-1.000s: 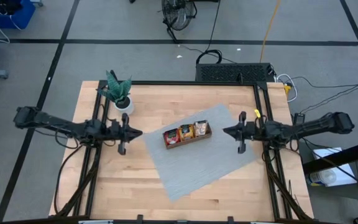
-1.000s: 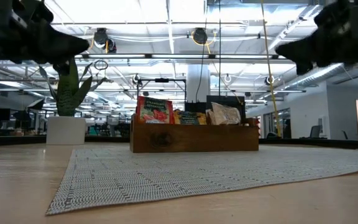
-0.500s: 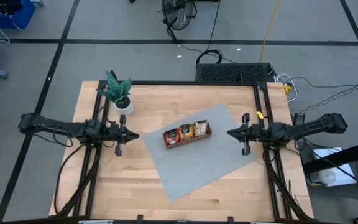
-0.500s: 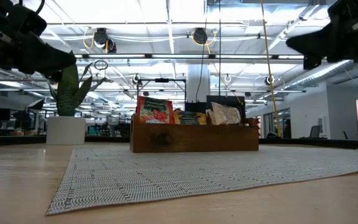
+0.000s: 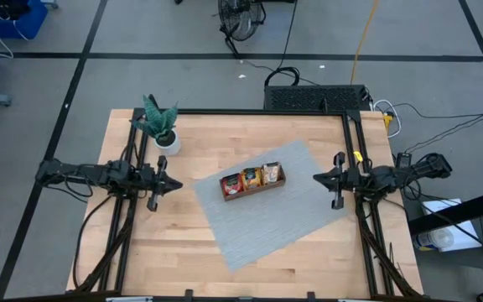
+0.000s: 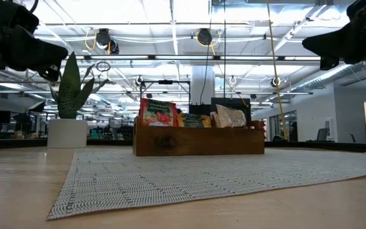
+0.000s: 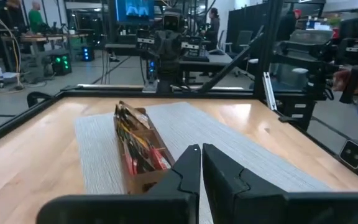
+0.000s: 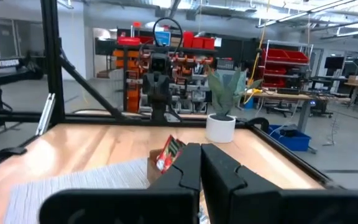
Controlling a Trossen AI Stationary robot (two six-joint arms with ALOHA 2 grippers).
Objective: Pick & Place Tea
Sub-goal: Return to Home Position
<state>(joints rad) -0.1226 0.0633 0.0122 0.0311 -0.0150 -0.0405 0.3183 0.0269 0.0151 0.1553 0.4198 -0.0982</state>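
My left claw (image 5: 173,184) at 9 o'clock and right claw (image 5: 319,178) at 3 are both shut, holding nothing. I should pull back level, clear of the tea (image 5: 252,178).

Tea sachets (image 5: 252,178) standing on edge in a wooden tray (image 5: 257,190) at table centre, red sachets (image 6: 158,113) at its eight-o'clock end, orange-yellow sachets (image 6: 192,119) mid-tray, pale grey sachets (image 6: 229,117) toward two o'clock.

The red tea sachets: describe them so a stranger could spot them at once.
A grey mat lies mid-table with a wooden tray on it. The red tea sachets fill its end nearest the potted plant; the others are orange-yellow or pale.
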